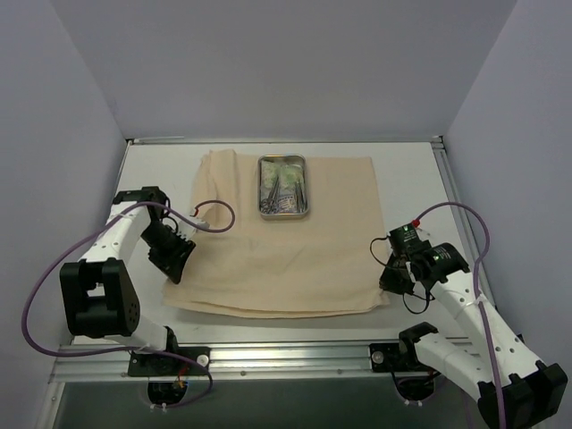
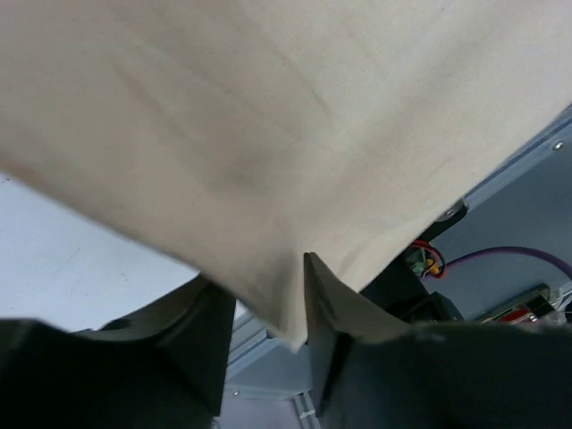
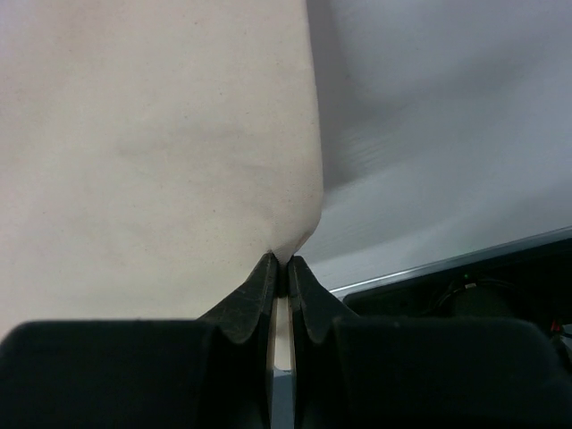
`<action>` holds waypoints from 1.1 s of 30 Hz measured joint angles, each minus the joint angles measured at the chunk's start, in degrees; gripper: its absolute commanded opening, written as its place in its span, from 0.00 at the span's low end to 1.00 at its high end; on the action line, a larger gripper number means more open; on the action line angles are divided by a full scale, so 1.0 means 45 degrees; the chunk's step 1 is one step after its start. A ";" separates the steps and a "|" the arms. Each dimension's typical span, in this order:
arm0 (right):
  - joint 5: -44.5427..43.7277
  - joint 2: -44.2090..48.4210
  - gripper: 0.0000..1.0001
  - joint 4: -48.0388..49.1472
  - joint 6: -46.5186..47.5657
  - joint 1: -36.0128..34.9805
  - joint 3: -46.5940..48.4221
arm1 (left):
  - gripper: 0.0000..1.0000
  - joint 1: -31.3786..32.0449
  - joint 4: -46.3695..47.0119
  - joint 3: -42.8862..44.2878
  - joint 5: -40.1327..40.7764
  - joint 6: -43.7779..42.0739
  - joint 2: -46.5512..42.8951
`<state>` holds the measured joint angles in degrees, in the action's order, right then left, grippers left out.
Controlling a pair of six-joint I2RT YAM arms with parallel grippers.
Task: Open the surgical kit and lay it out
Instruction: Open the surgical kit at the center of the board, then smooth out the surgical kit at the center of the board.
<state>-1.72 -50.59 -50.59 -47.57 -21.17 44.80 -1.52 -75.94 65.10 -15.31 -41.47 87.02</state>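
One part of the job looks done and one is left: the wrap is open, but nothing is laid out yet.

Under it all is the counter (image 1: 161, 170), white, smooth and matte. The cloth (image 1: 286, 259) is a large beige sheet of soft woven stuff, roughly rectangular, spread flat beneath the tray and reaching out on every side of it but the far one, farthest toward the arms. It has faint creases, and its edge nearest the arms seems to show a second layer, so I judge it not fully smoothed.

The left claw (image 2: 264, 295) is near-left of the tray and well apart from it. Its dark, wedge-shaped jaws are opening around a bunched corner of the cloth, which fills the gap between them. The right claw (image 3: 279, 268) is near-right of the tray, with its jaws pinched tight on the opposite near corner, only a thin sliver of fabric between them.

The tray (image 1: 260, 188) is a shiny steel rectangle with rounded corners and a raised rim, sitting toward the cloth's far edge. Inside it lie thin steel clamps (image 1: 284, 189), heaped together lengthwise over something pale. These details are too small to sort out. Emptying the tray and arranging its contents on the cloth remains to do.
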 measured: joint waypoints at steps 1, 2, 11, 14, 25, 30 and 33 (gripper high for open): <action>0.0063 -0.0049 0.00 -0.0083 0.0126 0.0000 0.0000 | 0.50 0.0000 -0.0024 0.0000 0.0107 -0.0112 -0.0010; 0.0126 -0.0073 0.00 -0.0170 0.0243 0.0000 0.0019 | 0.55 0.0000 -0.0029 0.0000 0.0248 -0.0209 -0.0010; 0.0267 -0.0102 0.00 -0.0544 0.0709 -0.0044 0.0121 | 0.65 -0.0767 -0.0690 0.3400 0.1331 -0.1258 0.0631; 0.0287 -0.0102 0.06 -0.0539 0.0714 -0.0058 0.0121 | 0.64 -0.0690 -0.0228 0.6742 0.0651 -0.0121 0.2215; -0.1069 -0.0015 0.61 -0.0928 -0.0243 -0.0151 0.0976 | 0.58 0.1316 0.2268 0.6839 -0.0121 0.4391 0.6523; -0.2463 -0.1200 0.65 0.0695 0.0131 -0.0117 0.2701 | 0.55 0.1287 0.3483 0.6407 0.0262 0.5047 0.7014; -0.2322 -0.3376 0.63 0.3021 0.1234 0.0612 0.2812 | 0.55 0.1020 0.4002 0.6037 0.0452 0.5226 0.7737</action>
<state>-12.16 -65.78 -36.99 -42.02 -18.41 57.45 3.07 -57.93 92.27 -13.28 -17.96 121.84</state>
